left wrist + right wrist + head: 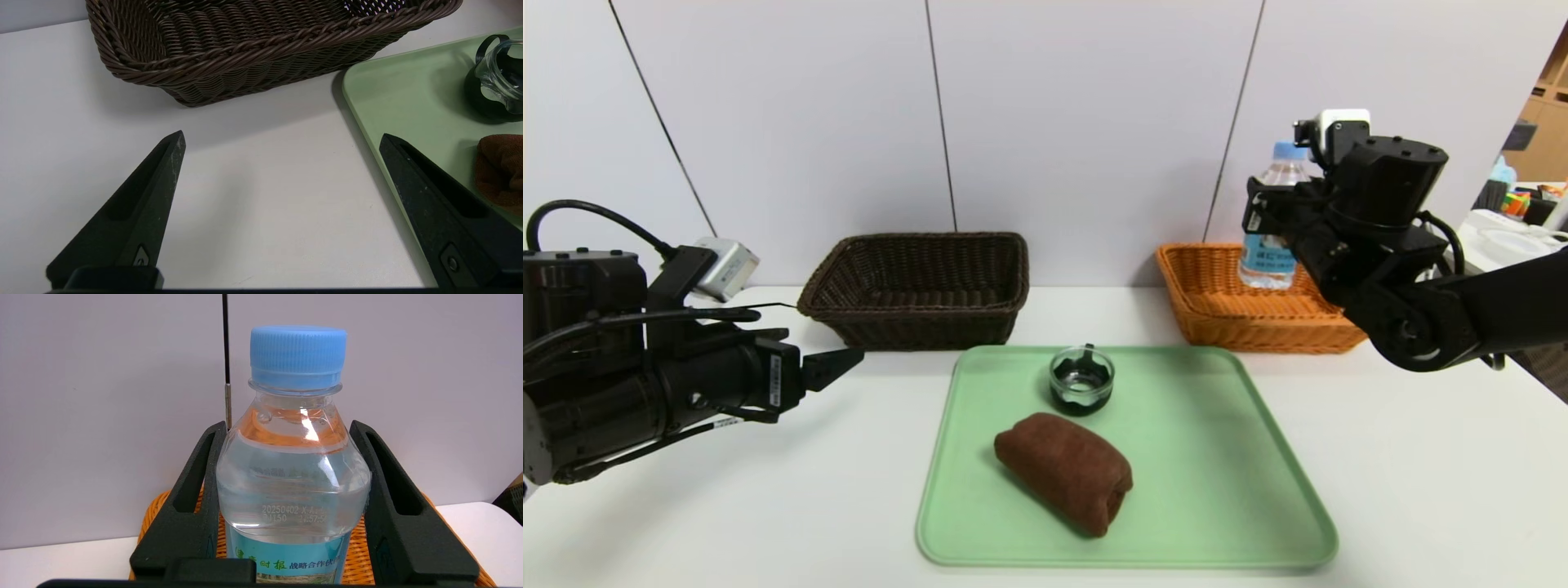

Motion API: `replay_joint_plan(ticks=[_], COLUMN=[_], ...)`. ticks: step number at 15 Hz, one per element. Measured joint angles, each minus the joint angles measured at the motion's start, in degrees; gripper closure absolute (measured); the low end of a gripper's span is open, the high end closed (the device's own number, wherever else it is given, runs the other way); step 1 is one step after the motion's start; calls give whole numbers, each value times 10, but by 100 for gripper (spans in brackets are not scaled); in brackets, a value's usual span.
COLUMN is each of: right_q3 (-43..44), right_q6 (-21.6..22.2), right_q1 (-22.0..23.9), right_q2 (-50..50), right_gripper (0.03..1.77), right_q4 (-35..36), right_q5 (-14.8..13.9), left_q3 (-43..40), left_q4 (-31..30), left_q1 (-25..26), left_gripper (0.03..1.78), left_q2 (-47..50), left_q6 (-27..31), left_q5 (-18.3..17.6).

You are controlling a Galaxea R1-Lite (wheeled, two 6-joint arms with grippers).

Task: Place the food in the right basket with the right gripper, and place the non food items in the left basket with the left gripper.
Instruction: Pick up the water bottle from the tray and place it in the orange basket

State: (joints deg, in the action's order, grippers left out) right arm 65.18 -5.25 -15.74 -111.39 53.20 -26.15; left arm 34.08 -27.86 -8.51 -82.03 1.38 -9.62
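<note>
Held the left gripper (282,132) at the far left, low above the white table (768,506), pointing toward the middle of the scene. Had its fingers spread wide and released, short of the green tray (1217,490). Had the dark brown wicker basket (915,322) just beyond, on the table against the pale wall (1086,147). Showed the tray next, flat on the table, between and in front of the two baskets. Bore on it, toward the far edge, a small glass cup (1081,380) with a dark lower part and a black handle, upright. Bore also, closer to the front and apart from the cup, a rolled brown cloth (1066,472), lying aslant. Had the orange wicker basket (1270,331) at the right, by the wall. Held over it, upright, the water bottle (294,482) with its blue cap and blue label. Grasped it from both sides, just below the neck, with the fingers of the right gripper (288,424) closed against the clear plastic. Could not tell bottle touching basket floor from bottle hanging above.
</note>
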Motion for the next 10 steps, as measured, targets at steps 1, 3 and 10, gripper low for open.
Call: replay_joint_plan(ticks=[1,3,10], right_q3=[10,32,88], right_q6=[-2,-5,-19], right_q1=[4,13,42], right_q2=[-13,-37,-96], right_gripper=[85,85,85], right_q4=[0,-1,-8], right_q5=[1,0,18], left_q3=[-1,-2,-2], left_q4=[-6,-10,-11], left_q1=[0,0,0], left_gripper=[12,12,12], left_q2=[-3,-10,-19], left_q6=[0,-1,-1], left_q5=[0,0,0])
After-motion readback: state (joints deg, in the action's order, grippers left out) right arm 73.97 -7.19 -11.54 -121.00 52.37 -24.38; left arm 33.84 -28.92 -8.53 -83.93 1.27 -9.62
